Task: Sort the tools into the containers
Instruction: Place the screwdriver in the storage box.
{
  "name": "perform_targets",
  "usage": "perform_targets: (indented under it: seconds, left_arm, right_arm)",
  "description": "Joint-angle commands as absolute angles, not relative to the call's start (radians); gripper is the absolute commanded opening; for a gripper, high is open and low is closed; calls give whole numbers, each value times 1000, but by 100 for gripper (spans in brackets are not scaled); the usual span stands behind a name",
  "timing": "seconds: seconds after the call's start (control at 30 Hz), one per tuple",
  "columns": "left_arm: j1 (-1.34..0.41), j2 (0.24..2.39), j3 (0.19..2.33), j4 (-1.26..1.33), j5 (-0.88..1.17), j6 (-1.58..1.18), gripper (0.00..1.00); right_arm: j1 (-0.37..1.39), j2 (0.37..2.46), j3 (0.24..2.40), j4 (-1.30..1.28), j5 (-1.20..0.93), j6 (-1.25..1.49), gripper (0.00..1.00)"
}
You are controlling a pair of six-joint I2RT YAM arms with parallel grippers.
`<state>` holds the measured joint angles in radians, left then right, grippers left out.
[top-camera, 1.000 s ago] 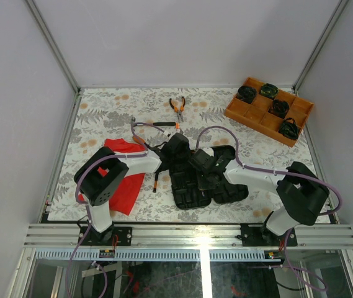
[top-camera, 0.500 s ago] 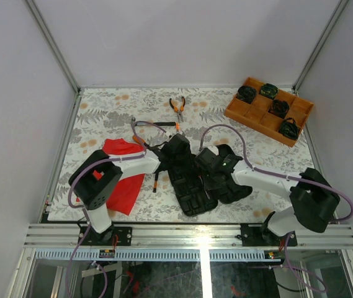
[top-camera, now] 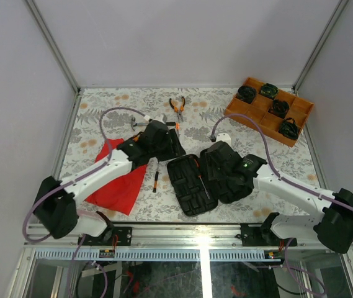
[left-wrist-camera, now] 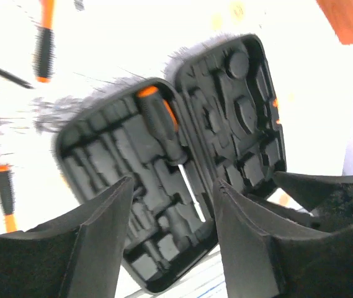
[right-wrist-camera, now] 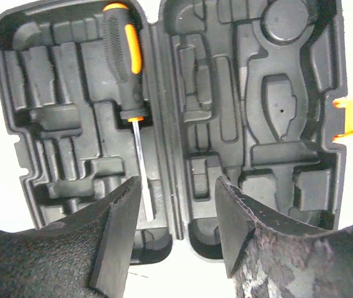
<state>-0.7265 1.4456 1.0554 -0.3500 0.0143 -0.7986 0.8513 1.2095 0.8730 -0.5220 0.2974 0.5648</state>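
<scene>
Surface: we see a table [top-camera: 102, 112] under a pale floral-print covering, with a metal rail [top-camera: 188, 234] along its near edge.
Room: plain pale walls [top-camera: 195, 43] close it in on three sides.
Tool case [top-camera: 192, 186]: it lies open and flat at the near middle of the table, its moulded slots facing up.
Seated screwdriver [right-wrist-camera: 123, 56]: it sits in a slot of the left half, beside the hinge.
Loose screwdriver [top-camera: 155, 179]: it lies on the covering between the case and the red cloth [top-camera: 117, 186].
Pliers [top-camera: 177, 107]: they lie at the far middle of the table.
Orange tray [top-camera: 238, 112]: it stands in the far right corner.
Left gripper [left-wrist-camera: 171, 186]: we find its fingers spread wide and empty, left of the case and beyond it.
Right gripper [right-wrist-camera: 177, 186]: its fingers are apart and hold nothing as it hovers over the case's hinge.
</scene>
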Motion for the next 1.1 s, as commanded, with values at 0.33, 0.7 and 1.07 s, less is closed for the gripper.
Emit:
perform_targets:
  seconds: [0.33, 0.7, 1.07]
  left_arm:
    - [-579, 1123, 892, -606, -76, -682, 56]
    - [-544, 1158, 904, -599, -72, -686, 56]
    - [-530, 1328, 1041, -562, -83, -662, 55]
  right_arm:
    - [727, 1480, 933, -335, 33, 372, 59]
    - [679, 1552, 917, -358, 158, 444, 46]
    - [623, 1498, 850, -351, 177, 529, 38]
